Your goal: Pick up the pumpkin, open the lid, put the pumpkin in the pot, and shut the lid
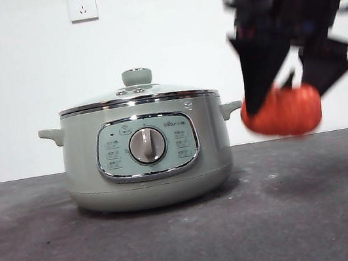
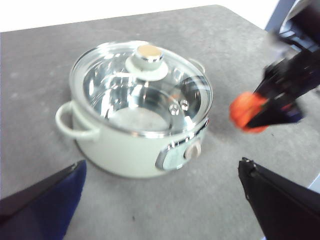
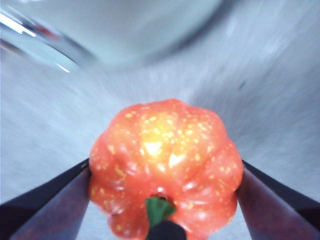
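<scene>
The sage-green pot (image 1: 148, 167) stands on the dark table with its glass lid (image 1: 137, 97) closed on it. The pot (image 2: 125, 145) and lid (image 2: 142, 87) also show in the left wrist view. My right gripper (image 1: 291, 95) is shut on the orange-red pumpkin (image 1: 282, 112) and holds it in the air to the right of the pot, about level with the pot's side handle. The pumpkin (image 3: 166, 165) fills the right wrist view between the jaws, stem towards the camera. My left gripper (image 2: 160, 200) is open and empty, hovering above and in front of the pot.
A white wall socket (image 1: 82, 5) sits on the back wall. The grey table (image 1: 307, 215) stretches in front of and beside the pot. The table's far edge (image 2: 150, 15) shows in the left wrist view.
</scene>
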Robot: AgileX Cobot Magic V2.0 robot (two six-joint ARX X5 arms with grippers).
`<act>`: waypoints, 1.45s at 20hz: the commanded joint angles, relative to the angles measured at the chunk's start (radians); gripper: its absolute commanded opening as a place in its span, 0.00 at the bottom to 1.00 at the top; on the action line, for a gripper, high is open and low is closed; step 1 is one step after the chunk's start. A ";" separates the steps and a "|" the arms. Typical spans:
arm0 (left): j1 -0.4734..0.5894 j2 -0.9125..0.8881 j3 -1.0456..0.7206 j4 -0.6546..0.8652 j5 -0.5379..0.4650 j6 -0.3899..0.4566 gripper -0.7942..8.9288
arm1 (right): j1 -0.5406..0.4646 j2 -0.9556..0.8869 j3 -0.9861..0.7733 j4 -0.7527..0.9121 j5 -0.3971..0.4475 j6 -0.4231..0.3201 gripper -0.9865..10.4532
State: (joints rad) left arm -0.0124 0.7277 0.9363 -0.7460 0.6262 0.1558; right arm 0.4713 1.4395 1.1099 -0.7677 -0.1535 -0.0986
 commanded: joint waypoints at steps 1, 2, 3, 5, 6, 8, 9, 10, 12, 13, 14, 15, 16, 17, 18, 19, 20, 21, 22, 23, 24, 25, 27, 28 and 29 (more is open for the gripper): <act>-0.057 0.070 0.036 0.058 -0.029 -0.026 0.92 | 0.001 -0.121 0.001 -0.002 0.004 0.026 0.08; -0.085 0.106 0.054 0.088 -0.054 -0.026 0.92 | 0.001 -0.169 0.001 -0.002 0.004 0.035 0.08; -0.120 0.154 0.075 0.131 -0.080 -0.026 0.92 | 0.001 -0.225 0.001 -0.002 0.003 0.046 0.08; -0.184 0.253 0.119 0.199 -0.121 -0.026 0.92 | 0.001 -0.315 0.001 -0.005 0.004 0.052 0.08; -0.217 0.309 0.150 0.221 -0.149 -0.025 0.92 | 0.001 -0.354 0.001 -0.005 0.003 0.059 0.08; -0.278 0.428 0.222 0.258 -0.206 -0.023 0.92 | 0.001 -0.417 0.001 -0.006 0.003 0.065 0.08; -0.304 0.487 0.263 0.275 -0.228 -0.019 0.92 | 0.001 -0.442 0.001 -0.010 0.003 0.069 0.08; -0.324 0.547 0.306 0.282 -0.242 -0.013 0.92 | 0.001 -0.460 0.001 -0.014 0.003 0.073 0.08; -0.357 0.664 0.396 0.283 -0.282 0.014 0.92 | 0.001 -0.484 0.001 -0.021 0.003 0.075 0.08; -0.372 0.718 0.436 0.287 -0.298 0.022 0.92 | 0.001 -0.492 0.001 -0.023 0.003 0.075 0.08; -0.386 0.769 0.473 0.291 -0.313 0.029 0.92 | 0.001 -0.496 0.001 -0.022 0.003 0.076 0.08; -0.396 0.816 0.504 0.304 -0.322 0.030 0.92 | 0.001 -0.498 0.001 -0.022 0.003 0.082 0.08; -0.402 0.853 0.525 0.314 -0.327 0.030 0.92 | 0.001 -0.498 0.001 -0.021 0.003 0.087 0.08; -0.409 0.888 0.541 0.322 -0.340 0.030 0.92 | 0.001 -0.498 0.001 -0.021 0.003 0.089 0.08; -0.414 0.913 0.546 0.329 -0.348 0.031 0.92 | 0.001 -0.498 0.001 -0.022 0.003 0.090 0.08; -0.415 0.933 0.546 0.339 -0.351 0.032 0.92 | 0.001 -0.498 0.001 -0.021 0.003 0.090 0.08; -0.415 0.951 0.546 0.350 -0.364 0.033 0.92 | 0.001 -0.498 0.001 -0.021 0.003 0.090 0.08; -0.416 0.974 0.546 0.367 -0.365 0.033 0.92 | 0.001 -0.497 0.001 -0.019 0.003 0.090 0.08; -0.416 0.985 0.546 0.373 -0.365 0.032 0.92 | 0.001 -0.497 0.001 -0.017 0.003 0.090 0.08; -0.416 0.995 0.546 0.377 -0.366 0.032 0.92 | 0.001 -0.497 0.001 -0.017 0.004 0.090 0.08; -0.416 1.003 0.546 0.377 -0.367 0.032 0.92 | 0.001 -0.497 0.001 -0.017 0.003 0.090 0.08; -0.416 1.006 0.546 0.375 -0.369 0.032 0.92 | 0.001 -0.497 0.001 -0.017 0.004 0.090 0.08; -0.419 1.011 0.546 0.370 -0.377 0.032 0.91 | 0.001 -0.497 0.001 -0.017 0.004 0.090 0.08; -0.421 1.013 0.546 0.361 -0.384 0.032 0.87 | 0.001 -0.497 0.001 -0.017 0.004 0.090 0.08; -0.421 1.015 0.546 0.354 -0.384 0.032 0.83 | 0.001 -0.497 0.001 -0.016 0.005 0.090 0.08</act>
State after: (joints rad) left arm -0.4290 1.7264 1.4815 -0.3950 0.2455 0.1761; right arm 0.4709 0.9436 1.1107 -0.7914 -0.1532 -0.0177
